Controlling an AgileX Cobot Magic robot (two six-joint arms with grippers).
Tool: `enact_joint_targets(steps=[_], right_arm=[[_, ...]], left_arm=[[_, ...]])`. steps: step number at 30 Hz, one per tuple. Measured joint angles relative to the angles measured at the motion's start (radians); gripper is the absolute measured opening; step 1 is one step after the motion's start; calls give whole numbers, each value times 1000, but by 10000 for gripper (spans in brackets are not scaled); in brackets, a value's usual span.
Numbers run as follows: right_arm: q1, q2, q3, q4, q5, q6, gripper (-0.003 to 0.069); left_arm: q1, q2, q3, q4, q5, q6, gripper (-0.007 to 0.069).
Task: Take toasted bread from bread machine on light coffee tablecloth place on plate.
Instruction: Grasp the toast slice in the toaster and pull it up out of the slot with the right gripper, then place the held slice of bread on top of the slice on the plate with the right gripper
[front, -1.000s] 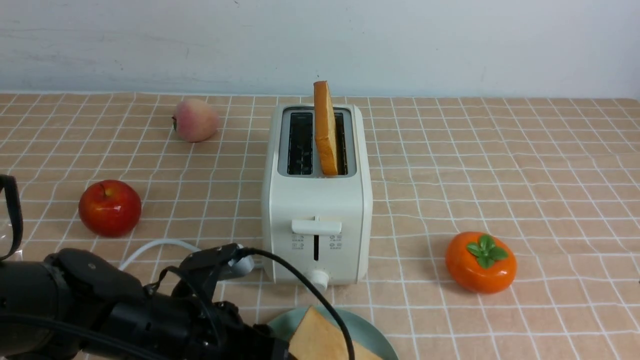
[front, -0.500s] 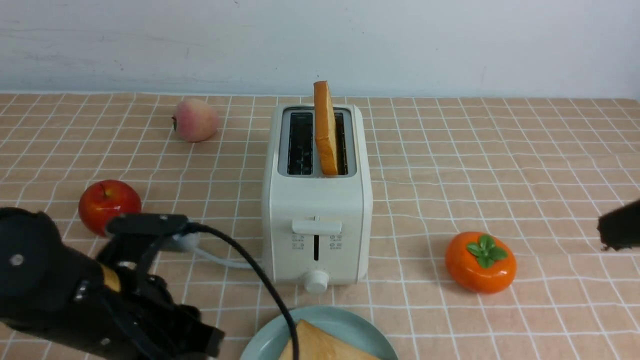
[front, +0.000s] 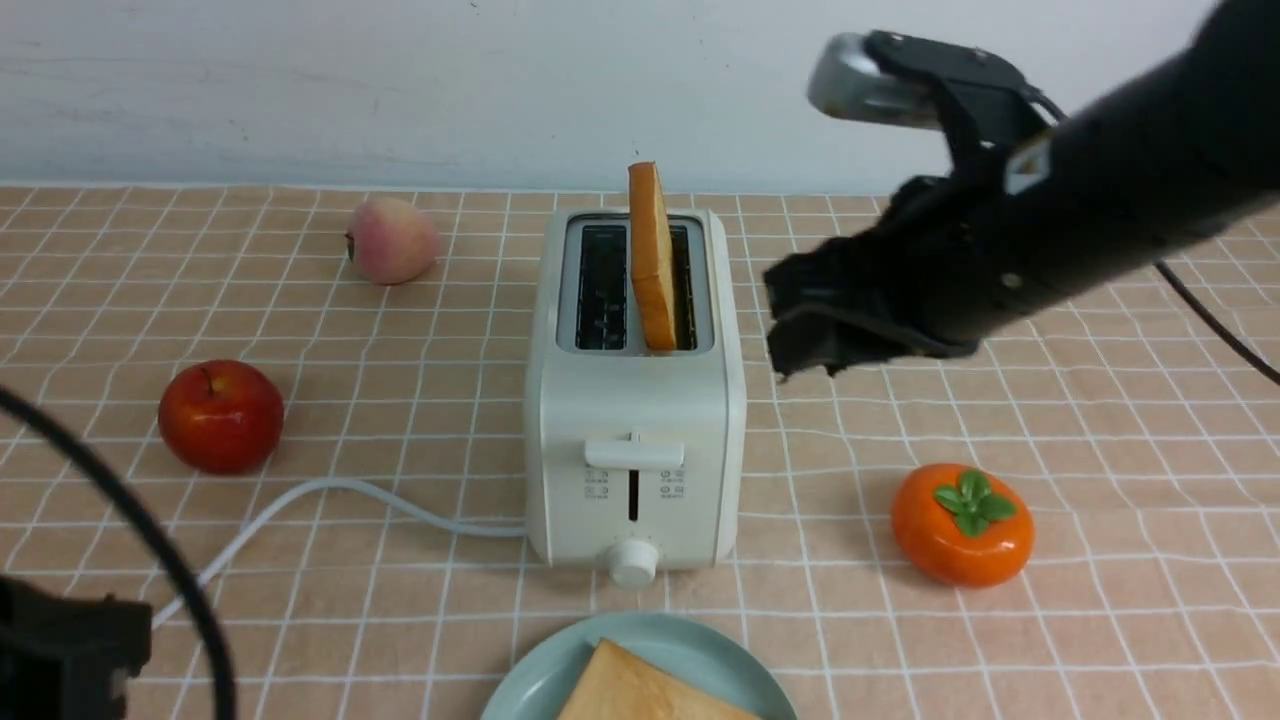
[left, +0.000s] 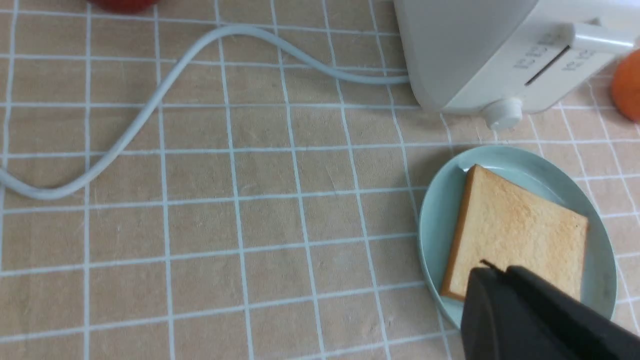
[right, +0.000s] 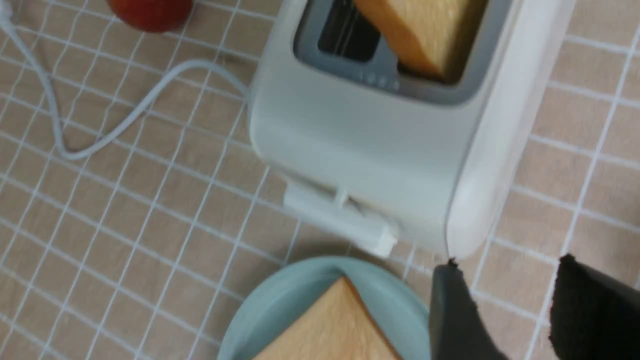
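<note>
Beside the bread machine (front: 634, 440), the parted right gripper (front: 795, 330) should straddle the standing toasted bread (front: 651, 260) squarely; left gripper (left: 495, 274) moves clenched.

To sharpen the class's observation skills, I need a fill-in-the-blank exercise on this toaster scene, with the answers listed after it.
One slice of toast stands in the bread machine's ____ slot. The plate holds ____ flat slice. The red apple sits on the bread machine's ____ side. The right pincer is ____.
Missing words: right; one; left; open.
</note>
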Motion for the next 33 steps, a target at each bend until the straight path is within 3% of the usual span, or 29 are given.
enact_joint_targets(steps=[8, 14, 17, 19, 24, 33], right_arm=[[31, 268, -309, -129, -9, 79, 541], [32, 391, -452, -132, -8, 83, 582], [32, 450, -497, -135, -6, 85, 551], [32, 462, -500, -139, -1, 85, 479], [32, 439, -557, -186, 109, 69, 95], [32, 159, -639, -208, 343, -82, 99]], left_arm=[[0, -238, 146, -29, 27, -9, -14], [0, -347, 202, -37, 38, -45, -14], [0, -378, 202, -43, 37, -48, -14], [0, -380, 203, -45, 37, -48, -14], [0, -381, 203, -46, 37, -48, -14], [0, -381, 203, -46, 37, -29, -14]])
